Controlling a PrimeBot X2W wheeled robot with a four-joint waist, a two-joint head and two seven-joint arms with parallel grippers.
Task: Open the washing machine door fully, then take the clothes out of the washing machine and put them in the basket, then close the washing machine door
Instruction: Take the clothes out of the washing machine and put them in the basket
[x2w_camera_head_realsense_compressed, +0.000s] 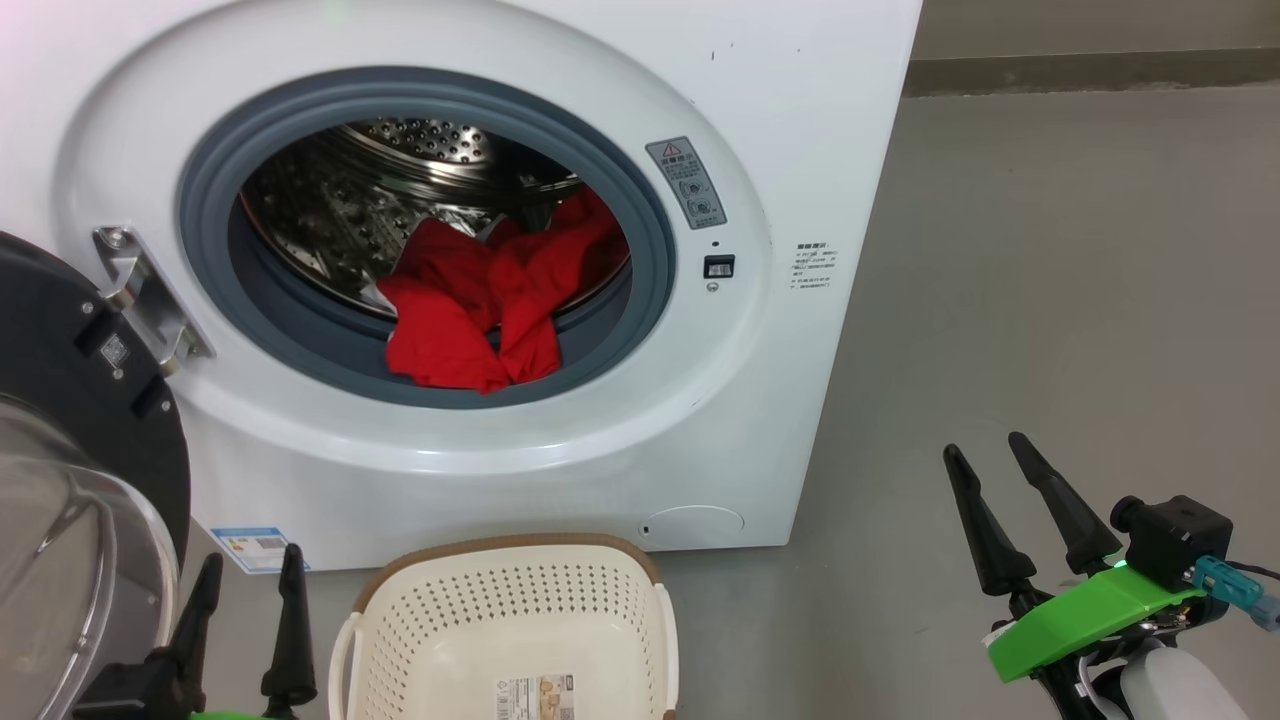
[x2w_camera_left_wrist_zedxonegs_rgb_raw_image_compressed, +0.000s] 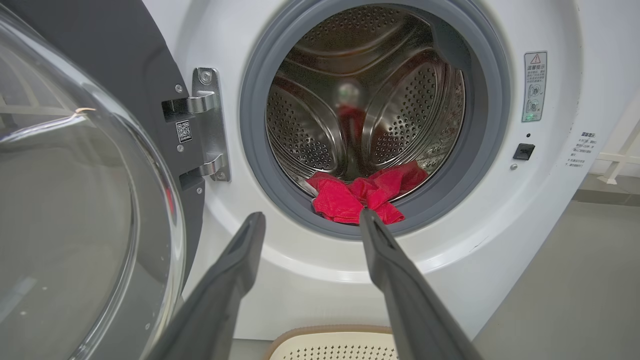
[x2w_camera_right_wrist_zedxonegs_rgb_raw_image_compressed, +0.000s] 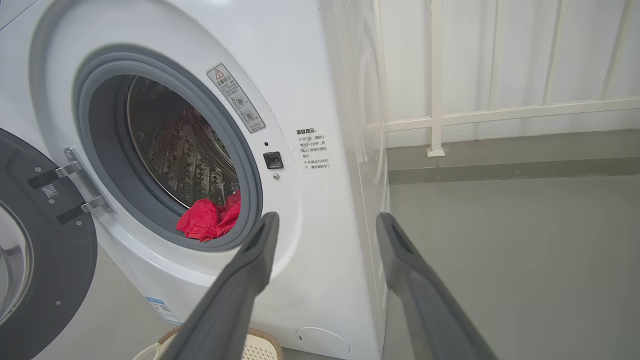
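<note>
The white washing machine (x2w_camera_head_realsense_compressed: 800, 120) stands with its door (x2w_camera_head_realsense_compressed: 70, 420) swung wide to the left, glass bowl facing me. Red clothes (x2w_camera_head_realsense_compressed: 480, 300) lie at the drum's front lip, spilling over the grey ring (x2w_camera_head_realsense_compressed: 620, 330); they also show in the left wrist view as clothes (x2w_camera_left_wrist_zedxonegs_rgb_raw_image_compressed: 360, 197) and in the right wrist view as clothes (x2w_camera_right_wrist_zedxonegs_rgb_raw_image_compressed: 207, 220). The cream basket (x2w_camera_head_realsense_compressed: 510, 610) sits on the floor below the opening and holds nothing. My left gripper (x2w_camera_head_realsense_compressed: 250, 575) is open, low beside the door. My right gripper (x2w_camera_head_realsense_compressed: 985, 445) is open over the floor right of the machine.
Grey floor (x2w_camera_head_realsense_compressed: 1080, 300) spreads to the right of the washer. A white railing (x2w_camera_right_wrist_zedxonegs_rgb_raw_image_compressed: 435, 120) and wall stand behind the floor in the right wrist view. The door's metal hinge (x2w_camera_head_realsense_compressed: 140, 290) sticks out at the opening's left side.
</note>
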